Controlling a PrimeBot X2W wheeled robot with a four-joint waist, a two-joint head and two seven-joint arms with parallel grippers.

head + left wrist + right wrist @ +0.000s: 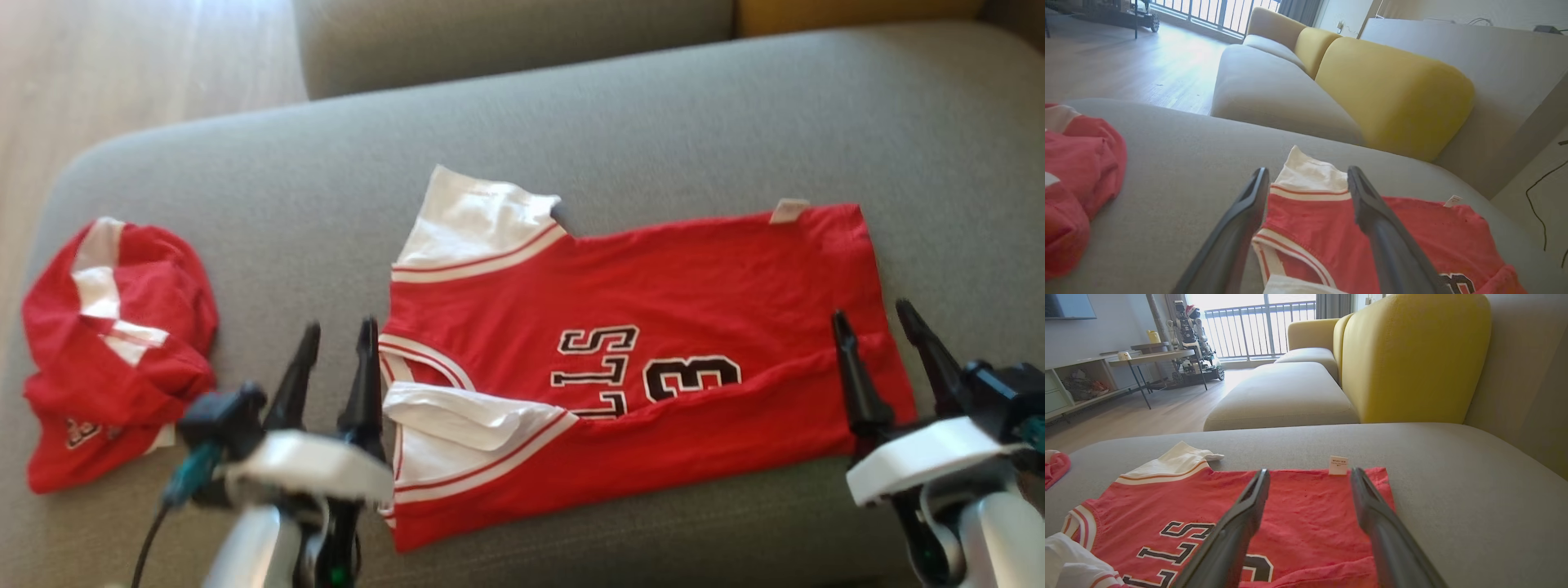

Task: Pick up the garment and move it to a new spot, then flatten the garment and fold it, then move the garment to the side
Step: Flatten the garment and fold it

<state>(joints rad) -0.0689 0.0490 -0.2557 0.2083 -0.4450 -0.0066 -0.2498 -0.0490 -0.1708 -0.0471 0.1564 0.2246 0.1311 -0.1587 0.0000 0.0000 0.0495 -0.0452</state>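
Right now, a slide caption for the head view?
Both open, left gripper and right gripper flank the half-folded garment on the grey sofa; a smaller red piece lies apart.

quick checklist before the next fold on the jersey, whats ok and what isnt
1. Left gripper open, holding nothing: ok.
2. Right gripper open, holding nothing: ok.
3. Jersey wholly on the grey cushion: ok.
4. Jersey lying flat: not ok; near sleeve is bunched and a rumpled ridge crosses the print.
5. Far sleeve tucked in: not ok; it sticks out past the body.
6. Apart from the smaller red piece: ok.
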